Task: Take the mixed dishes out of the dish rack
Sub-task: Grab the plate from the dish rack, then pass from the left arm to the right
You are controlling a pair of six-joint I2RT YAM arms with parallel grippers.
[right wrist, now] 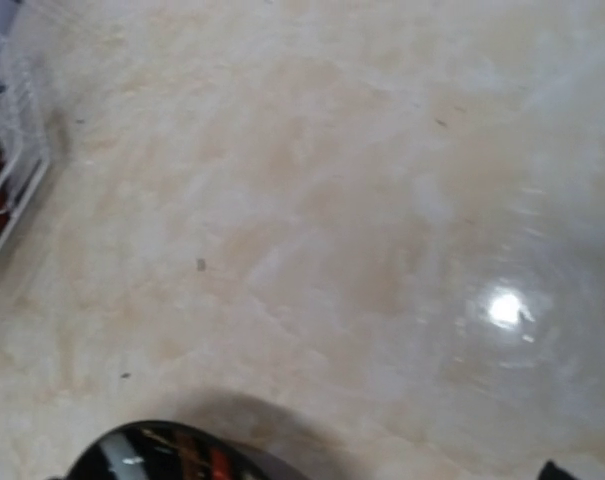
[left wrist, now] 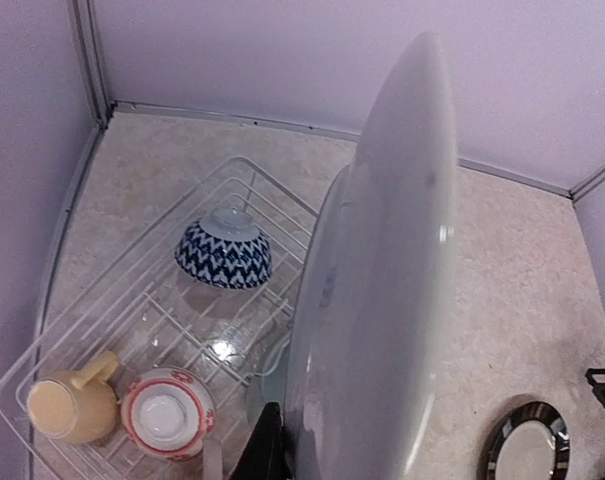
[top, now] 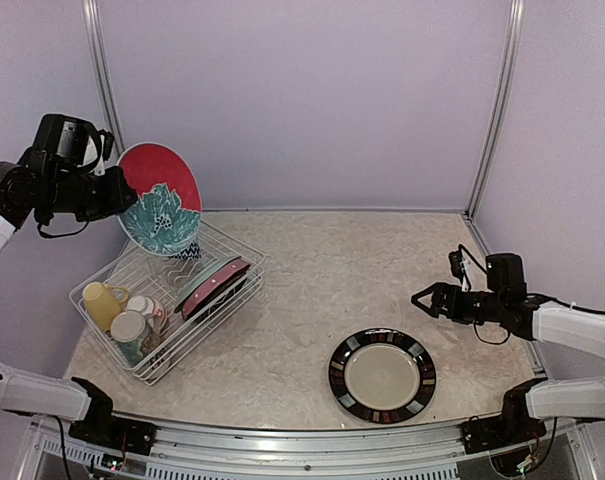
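**Top view**
- My left gripper (top: 119,196): clamped on the rim of the red floral plate (top: 160,200). The plate is held upright in the air over the far end of the dish rack (top: 222,310).
- In the rack: yellow mug (top: 103,303), with a patterned cup (top: 130,327) just beside it. Pink-rimmed plates (top: 214,284) stand on edge among the tines.
- My right gripper (top: 423,300): fingers spread wide with nothing between them, over the table (top: 302,250).
- Dark-rimmed plate (top: 382,375): flat on the table, near that gripper.

**Left wrist view**
- The held plate's pale underside fills the centre, with my finger (left wrist: 265,452) against its lower edge.
- Blue zigzag bowl (left wrist: 224,255): foot up in the rack below.
- Mug and cup: side by side in the near corner.

**Right wrist view**
- Bare table, with rack wire at the left edge and the dark plate's rim at the bottom.
- My own fingers barely show.
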